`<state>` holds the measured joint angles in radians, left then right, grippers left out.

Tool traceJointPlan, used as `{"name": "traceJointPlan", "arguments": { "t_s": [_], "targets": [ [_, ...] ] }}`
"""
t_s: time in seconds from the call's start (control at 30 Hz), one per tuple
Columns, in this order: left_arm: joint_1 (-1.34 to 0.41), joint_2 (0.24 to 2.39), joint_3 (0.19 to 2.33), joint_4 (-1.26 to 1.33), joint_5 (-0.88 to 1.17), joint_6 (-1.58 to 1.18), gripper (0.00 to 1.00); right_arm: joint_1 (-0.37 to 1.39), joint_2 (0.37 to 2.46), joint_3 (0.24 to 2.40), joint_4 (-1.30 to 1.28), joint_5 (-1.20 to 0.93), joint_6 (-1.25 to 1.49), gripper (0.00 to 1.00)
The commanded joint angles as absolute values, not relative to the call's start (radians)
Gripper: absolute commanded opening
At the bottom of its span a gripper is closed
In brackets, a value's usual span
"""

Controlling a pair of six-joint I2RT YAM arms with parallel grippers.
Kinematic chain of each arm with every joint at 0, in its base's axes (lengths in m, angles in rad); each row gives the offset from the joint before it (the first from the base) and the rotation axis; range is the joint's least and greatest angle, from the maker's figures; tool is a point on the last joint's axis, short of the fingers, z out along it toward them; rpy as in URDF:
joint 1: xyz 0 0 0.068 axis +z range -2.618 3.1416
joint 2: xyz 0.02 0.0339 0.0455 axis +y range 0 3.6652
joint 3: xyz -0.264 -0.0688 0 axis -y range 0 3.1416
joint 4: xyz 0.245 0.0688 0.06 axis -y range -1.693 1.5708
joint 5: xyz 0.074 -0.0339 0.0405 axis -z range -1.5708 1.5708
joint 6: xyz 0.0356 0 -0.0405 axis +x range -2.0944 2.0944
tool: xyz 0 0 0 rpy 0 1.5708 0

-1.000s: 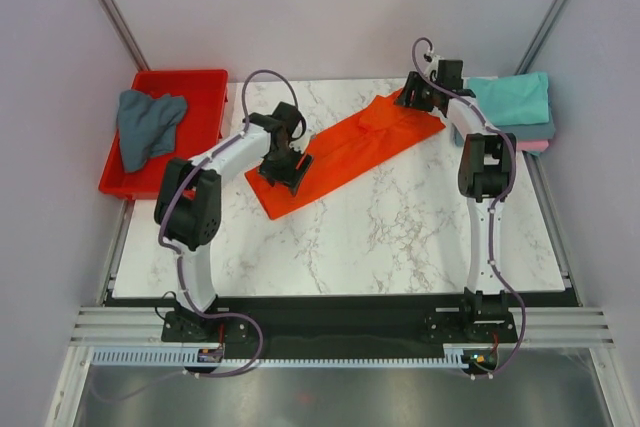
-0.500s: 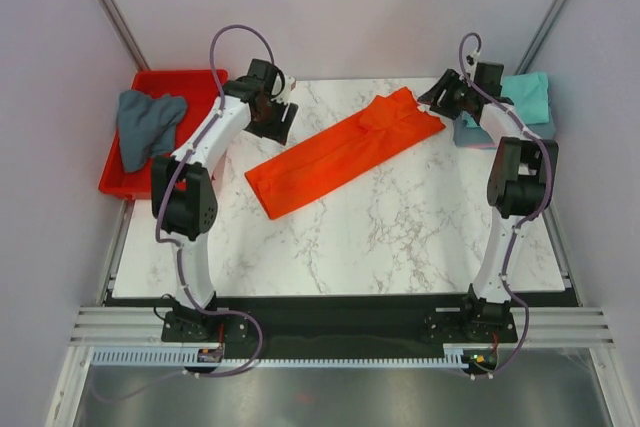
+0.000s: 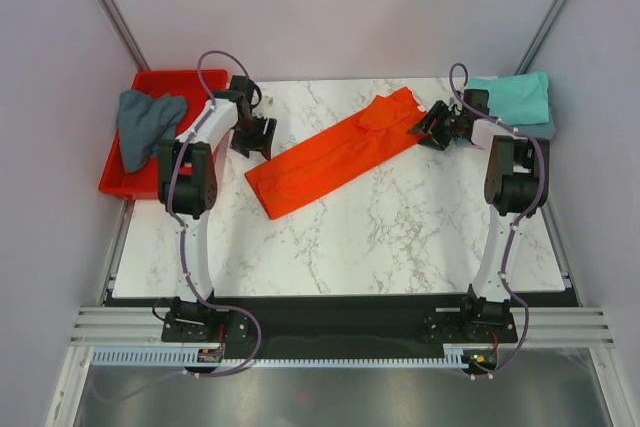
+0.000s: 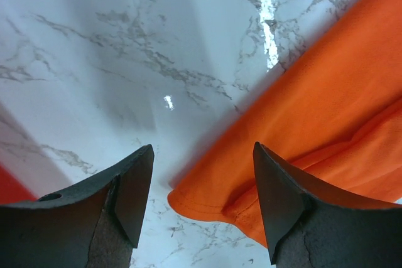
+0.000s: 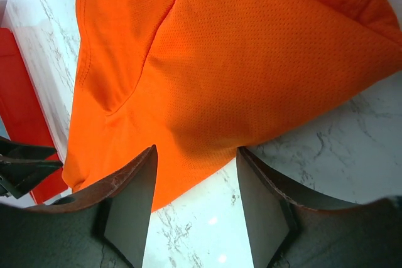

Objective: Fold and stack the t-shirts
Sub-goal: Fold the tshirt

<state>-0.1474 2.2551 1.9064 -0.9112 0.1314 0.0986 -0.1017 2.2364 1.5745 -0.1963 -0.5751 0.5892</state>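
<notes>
The orange-red t-shirt (image 3: 335, 152) lay folded into a long strip, slanting across the counter (image 3: 400, 237) mid-frame. The left gripper (image 3: 253, 137) and right gripper (image 3: 430, 129) were by its ends, jaws spread, gripping nothing.

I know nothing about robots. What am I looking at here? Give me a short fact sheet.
Table: white marble-patterned top
Centre: bright orange-red cloth t-shirt, folded into a long strip, lying diagonally
Left gripper: open, over the strip's left end, holding nothing
Right gripper: open, over the strip's right end, holding nothing
Left edge: rigid red plastic tray with a crumpled slate grey-blue t-shirt inside
Right edge: folded teal t-shirt at the far corner
</notes>
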Motion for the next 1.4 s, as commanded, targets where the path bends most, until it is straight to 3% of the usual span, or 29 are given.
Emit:
{"name": "traceJointPlan", "arguments": {
  "t_s": [0.0, 0.27, 0.37, 0.4, 0.43, 0.57, 1.37],
  "targets": [
    [-0.153, 2.272, 1.914, -0.928, 0.225, 0.100, 0.72, -0.094, 2.259, 1.626, -0.193, -0.565, 0.560, 0.61],
    [-0.158, 2.235, 1.810, -0.937, 0.258, 0.098, 0.63, -0.075, 2.350, 1.758, -0.222, -0.511, 0.482, 0.60],
    [-0.166, 2.198, 1.755, -0.946, 0.291, 0.098, 0.46, -0.061, 2.388, 1.811, -0.222, -0.499, 0.459, 0.60],
    [-0.176, 2.189, 1.743, -0.950, 0.302, 0.100, 0.28, -0.057, 2.398, 1.827, -0.222, -0.496, 0.456, 0.60],
    [-0.182, 2.181, 1.717, -0.956, 0.313, 0.103, 0.21, -0.048, 2.414, 1.854, -0.221, -0.488, 0.451, 0.60],
    [-0.232, 2.129, 1.648, -0.966, 0.376, 0.106, 0.03, -0.022, 2.457, 1.925, -0.222, -0.466, 0.430, 0.59],
    [-0.615, 2.017, 1.535, -0.985, 0.523, 0.092, 0.02, 0.104, 2.557, 2.108, -0.143, -0.417, 0.436, 0.60]
  ]
}}
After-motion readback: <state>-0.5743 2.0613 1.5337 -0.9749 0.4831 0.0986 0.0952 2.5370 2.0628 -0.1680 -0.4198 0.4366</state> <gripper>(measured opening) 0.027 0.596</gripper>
